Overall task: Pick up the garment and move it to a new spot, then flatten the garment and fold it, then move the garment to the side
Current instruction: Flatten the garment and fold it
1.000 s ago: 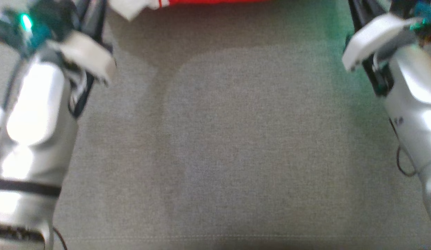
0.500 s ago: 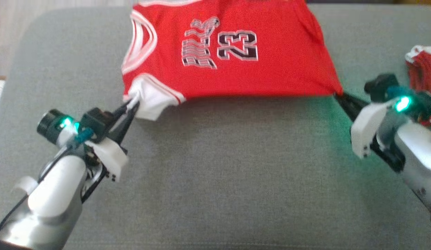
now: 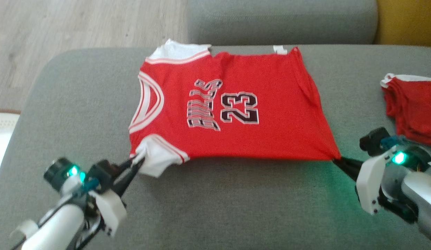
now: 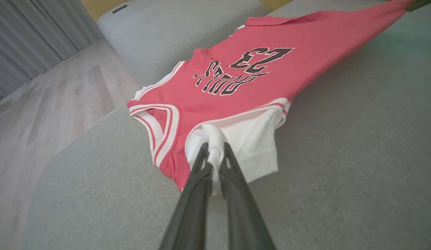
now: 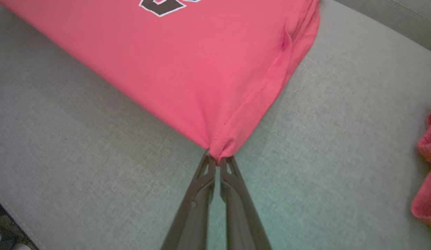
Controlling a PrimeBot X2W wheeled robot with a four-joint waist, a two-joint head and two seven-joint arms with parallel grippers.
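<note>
View lifts: the red fabric basketball jersey [image 3: 236, 104] now shows whole, taut on the grey sofa cushion [image 3: 218, 208]. The left gripper [image 3: 134, 164] clamps its near-left white corner, the right gripper [image 3: 336, 160] the near-right hem. Flattening underway.

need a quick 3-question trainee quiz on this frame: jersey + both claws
1. True or false: the left claw is shut on white fabric at the shoulder of the jersey.
2. What does the right claw hold? A) a red hem corner of the jersey; B) its white neckline; C) nothing.
3. Fill in: the number printed on the jersey is ___.
Key: 1 true; 2 A; 3 23.
</note>
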